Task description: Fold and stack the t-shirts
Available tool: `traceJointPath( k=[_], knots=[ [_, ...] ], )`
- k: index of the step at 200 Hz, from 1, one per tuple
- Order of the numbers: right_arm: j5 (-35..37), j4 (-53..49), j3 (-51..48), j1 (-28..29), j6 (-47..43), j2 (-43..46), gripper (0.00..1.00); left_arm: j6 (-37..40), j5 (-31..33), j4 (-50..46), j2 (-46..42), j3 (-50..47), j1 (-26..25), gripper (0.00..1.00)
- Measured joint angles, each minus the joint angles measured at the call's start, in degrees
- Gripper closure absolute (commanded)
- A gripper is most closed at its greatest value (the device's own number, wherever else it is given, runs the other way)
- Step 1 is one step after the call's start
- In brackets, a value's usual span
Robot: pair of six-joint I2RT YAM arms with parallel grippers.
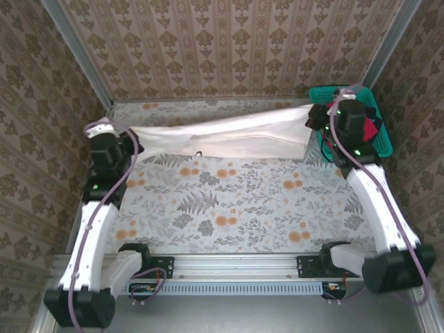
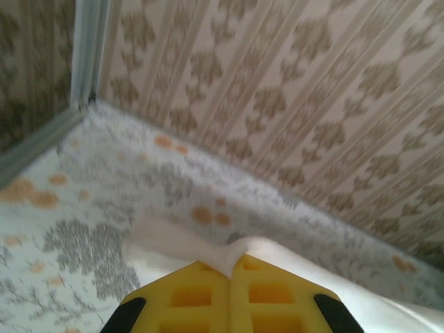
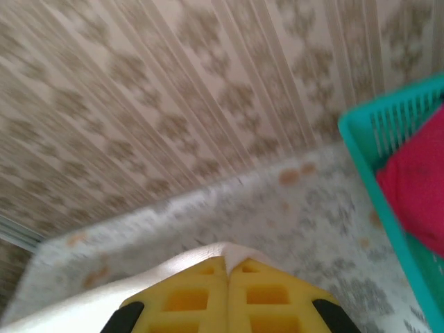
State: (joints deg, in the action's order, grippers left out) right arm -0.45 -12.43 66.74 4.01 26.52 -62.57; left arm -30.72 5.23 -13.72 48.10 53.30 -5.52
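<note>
Both arms stretch forward, wrists lifted. The left tool (image 1: 134, 141) and the right tool (image 1: 317, 115) each press 2 yellow fingers (image 2: 201, 295) tight together, pinching the white t-shirt (image 1: 222, 139).

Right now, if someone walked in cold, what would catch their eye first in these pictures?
A cream-white cloth t-shirt spans the far side of the floral table, pinched at one end by the left claw and at the other by the right claw, both shut on it. At the far right corner sits a teal plastic mesh basket with a crimson-red cloth shirt inside.
</note>
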Motion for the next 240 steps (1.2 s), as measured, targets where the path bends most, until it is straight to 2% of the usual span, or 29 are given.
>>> traceJointPath(
  k=[19, 41, 87, 107, 135, 150, 167, 200, 240],
  knots=[
    [0.0, -0.42, 0.09, 0.0, -1.05, 9.84, 1.0, 2.1, 0.87, -4.11, -5.81, 3.5, 0.0, 1.0],
    [-0.33, -2.54, 1.66, 0.0, -2.03, 16.52, 1.0, 4.07, 1.51, -7.58, -10.16, 6.75, 0.0, 1.0],
    [-2.67, -5.86, 5.38, 0.0, -3.56, 16.0, 1.0, 6.8, 1.01, -10.45, -8.92, 14.32, 0.04, 1.0],
    [-3.04, -5.66, 5.46, 0.0, -4.15, 11.5, 1.0, 7.1, 0.59, -9.44, -5.11, 14.51, 0.07, 1.0],
    [-3.52, -3.34, 5.97, 0.0, -4.31, 1.05, 1.0, 7.78, 0.52, -6.08, 4.74, 14.56, 0.46, 1.0],
    [-3.76, -2.62, 7.8, -0.07, -4.31, -6.75, 1.0, 7.93, -0.04, -4.09, 11.23, 15.17, 1.38, 1.0],
    [-4.31, -1.46, 14.32, -0.11, -4.57, -17.29, 1.0, 7.91, -1.57, -2.93, 19.28, 18.71, 2.97, 1.0],
    [-5.49, -0.98, 32.52, -0.13, -5.16, -32.39, 1.0, 7.93, -5.49, -2.23, 32.39, 33.62, 5.88, 1.0],
    [-6.86, -3.69, 57.11, -0.24, -5.84, -40.13, 1.0, 8.98, -10.67, -4.48, 41.55, 60.74, 9.07, 1.0]
  ],
)
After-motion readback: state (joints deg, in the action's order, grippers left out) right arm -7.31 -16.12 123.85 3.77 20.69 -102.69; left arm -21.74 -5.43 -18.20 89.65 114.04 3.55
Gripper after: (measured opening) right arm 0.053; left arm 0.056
